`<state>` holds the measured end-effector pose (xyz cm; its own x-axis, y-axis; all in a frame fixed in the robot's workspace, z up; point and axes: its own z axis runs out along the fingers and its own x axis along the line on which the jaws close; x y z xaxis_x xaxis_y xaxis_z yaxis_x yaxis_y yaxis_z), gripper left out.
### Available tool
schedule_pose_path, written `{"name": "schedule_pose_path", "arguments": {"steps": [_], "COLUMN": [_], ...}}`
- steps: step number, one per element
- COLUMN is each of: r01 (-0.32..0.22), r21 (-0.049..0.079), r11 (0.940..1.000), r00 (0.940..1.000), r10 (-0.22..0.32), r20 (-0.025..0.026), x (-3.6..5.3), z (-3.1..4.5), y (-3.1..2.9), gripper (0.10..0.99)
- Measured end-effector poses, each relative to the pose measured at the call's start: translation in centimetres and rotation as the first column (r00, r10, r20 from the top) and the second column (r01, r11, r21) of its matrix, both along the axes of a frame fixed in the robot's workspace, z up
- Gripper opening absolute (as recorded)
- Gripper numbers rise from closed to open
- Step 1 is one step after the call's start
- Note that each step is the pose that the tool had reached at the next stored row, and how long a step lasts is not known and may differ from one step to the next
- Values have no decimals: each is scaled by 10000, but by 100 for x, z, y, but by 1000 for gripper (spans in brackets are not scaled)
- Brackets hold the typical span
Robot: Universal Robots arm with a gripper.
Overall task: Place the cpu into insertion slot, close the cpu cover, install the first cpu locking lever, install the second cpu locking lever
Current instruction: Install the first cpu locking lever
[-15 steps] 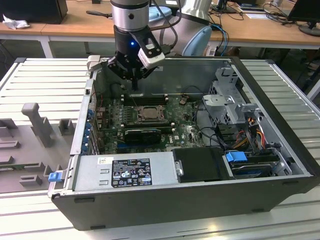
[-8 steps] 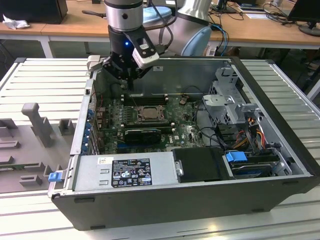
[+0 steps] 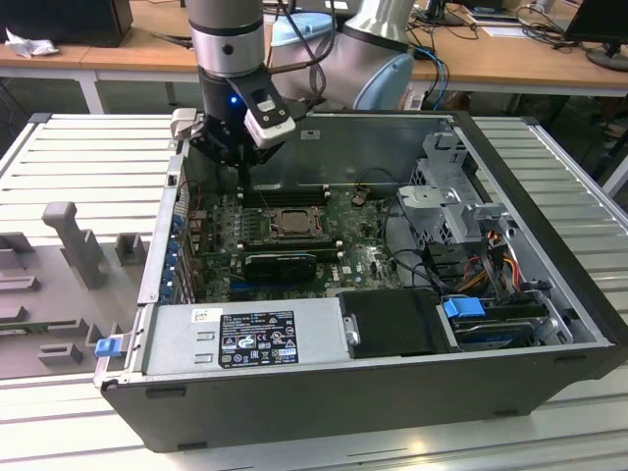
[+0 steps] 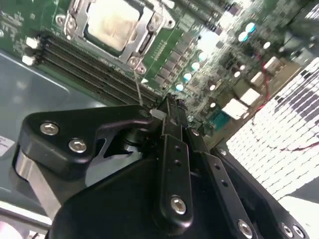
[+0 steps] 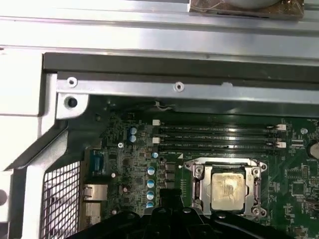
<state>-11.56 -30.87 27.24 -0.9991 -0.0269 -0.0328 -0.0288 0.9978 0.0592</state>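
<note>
My end effector [image 4: 171, 106] looks closed, its tip beside the thin locking lever [image 4: 137, 82]. The cpu [image 5: 228, 188] lies under the lowered cpu cover [image 5: 198, 185]. I'd press that lever down slowly, staying square.

The cpu [image 5: 228, 190], a square chip with a pale, smudged metal top, lies flat in the insertion slot [image 5: 225, 162] on the green board. The cpu cover [image 5: 198, 191], a metal frame, lies flat around it

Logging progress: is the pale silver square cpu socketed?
In. Both wrist views show the pale silver square cpu seated within the square metal frame.
</note>
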Motion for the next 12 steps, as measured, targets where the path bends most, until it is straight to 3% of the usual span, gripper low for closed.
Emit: {"name": "schedule_pose_path", "arguments": {"steps": [1,2,5,12], "r01": [0,-1,0,-1], "r21": [-14,-13,-14,-14], "r11": [10000,10000,10000,10000], "r00": [10000,10000,10000,10000], "r10": [0,1,0,1], "r20": [-15,-15,-22,-24], "x": [-1,-6,78,128], "z": [-70,-138,-143,-144], "y": [119,178,179,179], "gripper": [106,106,106,106]}}
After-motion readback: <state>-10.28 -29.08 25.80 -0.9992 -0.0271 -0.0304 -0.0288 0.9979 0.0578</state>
